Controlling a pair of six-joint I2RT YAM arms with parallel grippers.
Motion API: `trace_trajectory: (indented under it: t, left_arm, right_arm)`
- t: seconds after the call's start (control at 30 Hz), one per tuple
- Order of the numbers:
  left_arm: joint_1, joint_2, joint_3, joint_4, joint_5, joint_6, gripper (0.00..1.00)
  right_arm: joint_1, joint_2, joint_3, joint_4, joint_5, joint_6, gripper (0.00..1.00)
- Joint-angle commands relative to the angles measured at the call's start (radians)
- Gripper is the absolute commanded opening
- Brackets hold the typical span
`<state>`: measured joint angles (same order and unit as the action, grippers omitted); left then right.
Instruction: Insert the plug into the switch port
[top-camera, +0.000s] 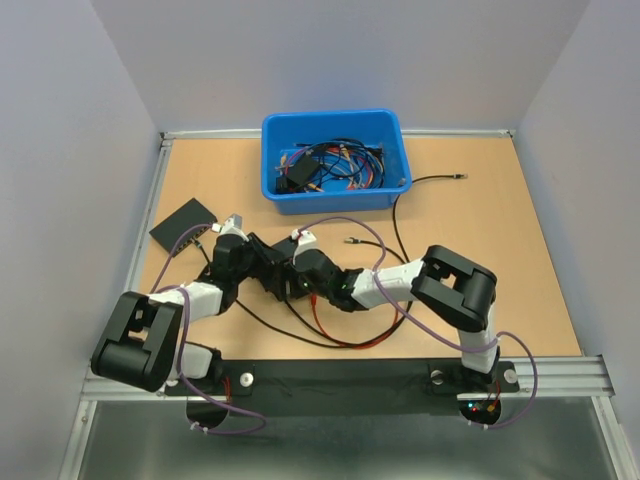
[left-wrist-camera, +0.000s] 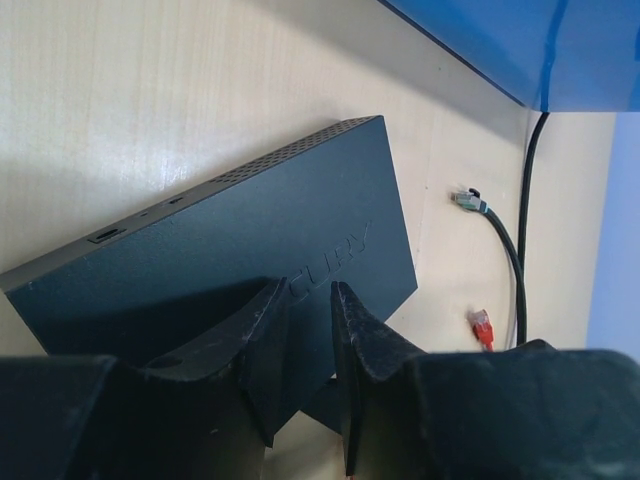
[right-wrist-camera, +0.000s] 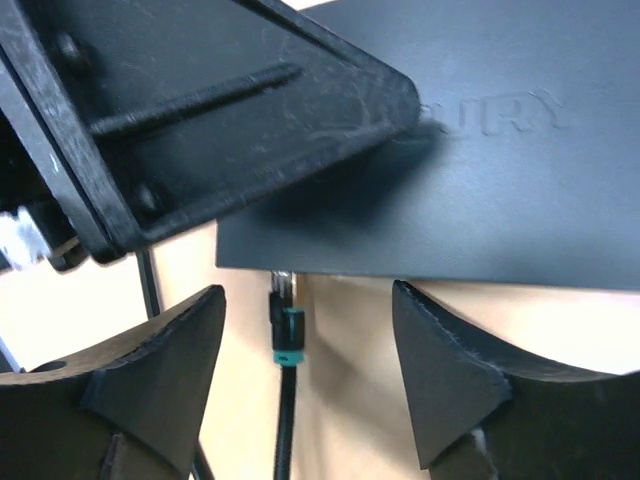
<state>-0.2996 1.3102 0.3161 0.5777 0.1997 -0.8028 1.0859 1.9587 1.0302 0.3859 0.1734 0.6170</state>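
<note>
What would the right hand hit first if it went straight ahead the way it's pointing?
The right hand would probably meet the teal-collared plug between its fingers first, right at the switch edge; depth is unclear.

We see the switch (left-wrist-camera: 250, 240) in smooth matt dark grey, the table (left-wrist-camera: 150, 90) in pale wood grain. The bin (top-camera: 335, 199) looks glossy blue plastic; the left gripper (left-wrist-camera: 311, 300) has scuffed matt black fingers (left-wrist-camera: 262, 340).
</note>
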Motion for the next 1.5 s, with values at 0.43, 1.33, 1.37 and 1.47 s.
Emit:
trace_trajectory:
  t: [0.43,1.33,1.37,1.47]
  left_arm:
    - [0.005,-0.034,0.216,-0.343,-0.158,0.120,0.36]
    - [0.142,0.192,0.396,-0.450,-0.122,0.226,0.37]
    - [0.142,0.192,0.394,-0.452,-0.112,0.223,0.37]
    - [0.142,0.187,0.376,-0.453,-0.094,0.215,0.37]
  right_arm:
    - [-0.014,-0.205,-0.183,-0.199,0.061,0.003,0.75]
    - [-0.119,-0.057,0.034,-0.200,-0.054,0.067,0.75]
    - [-0.121,-0.040,0.048,-0.200,-0.057,0.069,0.75]
    - [-0.132,-0.023,0.065,-0.200,-0.058,0.064,0.75]
